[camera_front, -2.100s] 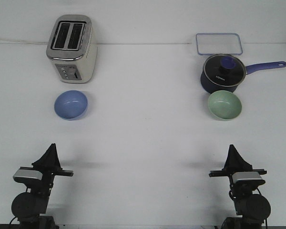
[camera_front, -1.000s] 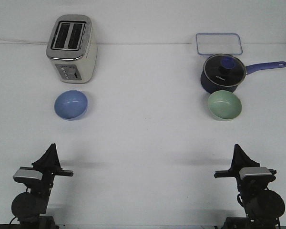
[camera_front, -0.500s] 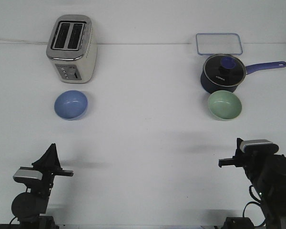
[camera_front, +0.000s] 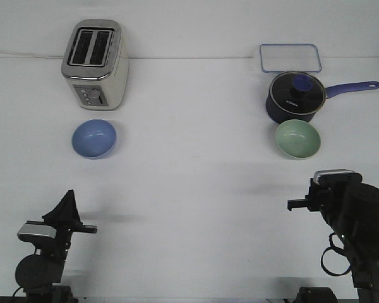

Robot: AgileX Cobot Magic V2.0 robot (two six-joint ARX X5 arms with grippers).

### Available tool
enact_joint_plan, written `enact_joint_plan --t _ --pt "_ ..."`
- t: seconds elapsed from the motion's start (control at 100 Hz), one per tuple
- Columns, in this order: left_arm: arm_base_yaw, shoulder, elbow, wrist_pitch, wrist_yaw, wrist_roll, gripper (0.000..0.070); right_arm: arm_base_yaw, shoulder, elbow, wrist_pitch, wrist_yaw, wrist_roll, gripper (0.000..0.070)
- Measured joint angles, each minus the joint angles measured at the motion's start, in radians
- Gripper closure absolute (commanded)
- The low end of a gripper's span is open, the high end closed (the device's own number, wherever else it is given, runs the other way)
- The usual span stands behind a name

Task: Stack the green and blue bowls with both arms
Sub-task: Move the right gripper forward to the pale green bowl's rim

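Bowls apart, both arms low near front edge

Bowls sat unstacked on the white table, well apart. Blue bowl was on the left side, just in front of the toaster, upright and empty. Green bowl was on the right side, upright, empty, just in front of the navy saucepan, rims close or touching; couldn't tell which. Saucepan had a glass lid on and its handle pointed right. A clear tray with a blue rim lay behind the saucepan by the back wall.

Left arm sat folded at the front-left corner, left gripper pointing toward the blue bowl but well short of it, nothing in it. Fingers looked pressed into one point from this angle; couldn't tell for sure if shut or spread.

Right arm was raised off its base at the front-right, wrist body facing the camera. Right gripper was mostly hidden behind the wrist, near the green bowl but not touching. Finger state: couldn't tell. Neither bowl was held.
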Motion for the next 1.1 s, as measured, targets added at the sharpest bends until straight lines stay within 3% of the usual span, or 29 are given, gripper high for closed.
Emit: enact_joint_plan --t 0.14,0.25,0.33,0.43,0.49,0.68,0.82,1.1 --pt "0.000 0.000 0.000 0.000 0.000 0.000 0.0690 0.000 0.000 0.000 -0.002 0.000 0.000 0.0697" --pt "0.000 0.000 0.000 0.000 0.000 0.000 0.0690 0.000 0.000 0.000 -0.016 0.000 0.000 0.0639" --pt "0.000 0.000 0.000 0.000 0.000 0.000 0.0690 0.000 0.000 0.000 -0.024 0.000 0.000 0.0501" --pt "0.000 0.000 0.000 0.000 0.000 0.000 0.0690 0.000 0.000 0.000 -0.023 0.000 0.000 0.0248" --pt "0.000 0.000 0.000 0.000 0.000 0.000 0.0690 0.000 0.000 0.000 -0.023 0.000 0.000 0.0187" --pt "0.000 0.000 0.000 0.000 0.000 0.000 0.0690 0.000 0.000 0.000 -0.023 0.006 0.001 0.0186" --pt "0.000 0.000 0.000 0.000 0.000 0.000 0.0690 -0.001 0.025 0.012 -0.020 0.084 0.008 0.0186" --pt "0.000 0.000 0.000 0.000 0.000 0.000 0.0690 -0.050 0.280 0.154 -0.014 0.104 0.009 0.0186"
